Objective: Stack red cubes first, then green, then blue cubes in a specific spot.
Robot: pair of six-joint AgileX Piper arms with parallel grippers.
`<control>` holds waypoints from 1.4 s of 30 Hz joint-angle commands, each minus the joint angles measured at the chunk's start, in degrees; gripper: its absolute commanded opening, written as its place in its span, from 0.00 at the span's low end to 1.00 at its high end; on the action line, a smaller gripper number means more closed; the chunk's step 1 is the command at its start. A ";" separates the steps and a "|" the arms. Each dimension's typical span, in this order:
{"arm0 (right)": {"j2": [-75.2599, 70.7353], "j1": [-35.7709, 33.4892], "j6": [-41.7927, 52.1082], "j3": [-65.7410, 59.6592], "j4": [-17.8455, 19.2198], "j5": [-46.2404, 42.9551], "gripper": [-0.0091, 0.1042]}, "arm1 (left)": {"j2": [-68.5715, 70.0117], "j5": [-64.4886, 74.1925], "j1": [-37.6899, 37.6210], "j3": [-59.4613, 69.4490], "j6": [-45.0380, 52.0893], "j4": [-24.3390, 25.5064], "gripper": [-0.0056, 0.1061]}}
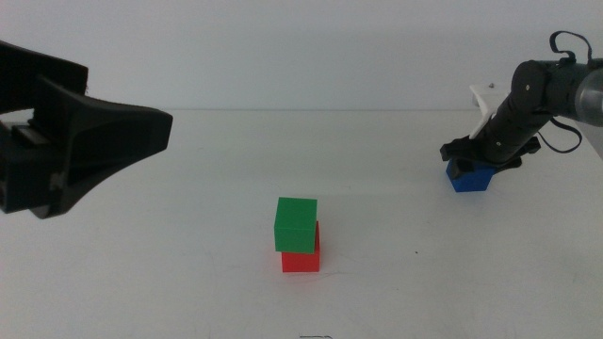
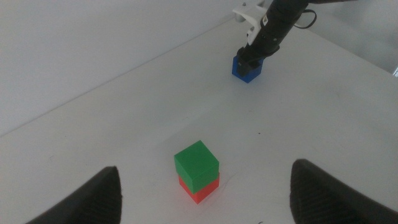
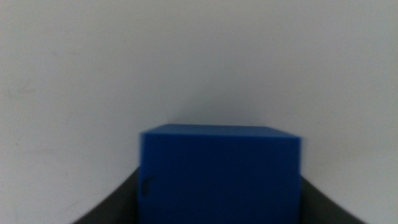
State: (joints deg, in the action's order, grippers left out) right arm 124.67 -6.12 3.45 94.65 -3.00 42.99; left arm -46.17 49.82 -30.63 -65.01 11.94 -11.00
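On white table (image 1: pixel 396 273), green cube (image 1: pixel 296 224) tops red cube (image 1: pixel 301 261).

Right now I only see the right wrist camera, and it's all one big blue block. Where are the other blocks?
Observer: The small matte green cube sits on the small matte red cube, a bit twisted, in the middle of the white table.
Operator: Is my blue one close to them?
Observer: No. The small matte blue cube sits apart, off to the right arm's side and farther back, with the right gripper over it.
Operator: What's the other arm doing?
Observer: The left gripper hovers on the left side, fingers wide open, holding nothing.
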 commanded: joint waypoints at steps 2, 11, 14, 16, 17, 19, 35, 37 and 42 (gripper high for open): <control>-6.28 0.09 -0.58 2.02 0.63 -0.19 0.07 | 0.20 -3.74 -0.07 -1.36 -0.09 -0.63 0.87; -30.97 -5.38 -12.96 -17.18 2.24 -1.23 0.07 | 0.20 -3.74 -0.07 -1.36 -0.09 -0.63 0.87; -37.87 -12.19 -24.85 -18.60 10.76 3.46 0.07 | 0.20 -3.74 -0.07 -1.36 -0.09 -0.63 0.87; -40.50 -17.66 -34.60 -17.54 17.70 7.61 0.07 | 0.20 -3.74 -0.07 -1.36 -0.09 -0.63 0.87; -41.09 -20.92 -39.12 -16.58 20.96 9.45 0.07 | 0.20 -3.74 -0.07 -1.36 -0.09 -0.63 0.87; -40.57 -26.25 -45.96 -14.12 25.74 12.62 0.07 | 0.20 -3.74 -0.07 -1.36 -0.09 -0.63 0.87; -18.03 -41.24 -50.47 12.10 18.88 25.34 0.07 | 0.20 -3.74 -0.07 -1.36 -0.09 -0.63 0.87; -16.80 -41.37 -50.47 12.61 17.70 24.14 0.07 | 0.20 -3.74 -0.07 -1.36 -0.09 -0.63 0.87; -14.85 -41.46 -51.35 12.73 17.02 23.04 0.07 | 0.20 -3.74 -0.07 -1.36 -0.09 -0.63 0.87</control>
State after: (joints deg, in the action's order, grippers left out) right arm 112.81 -47.50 -47.75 105.35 12.68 67.52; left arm -46.17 49.88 -30.63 -65.01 11.94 -11.00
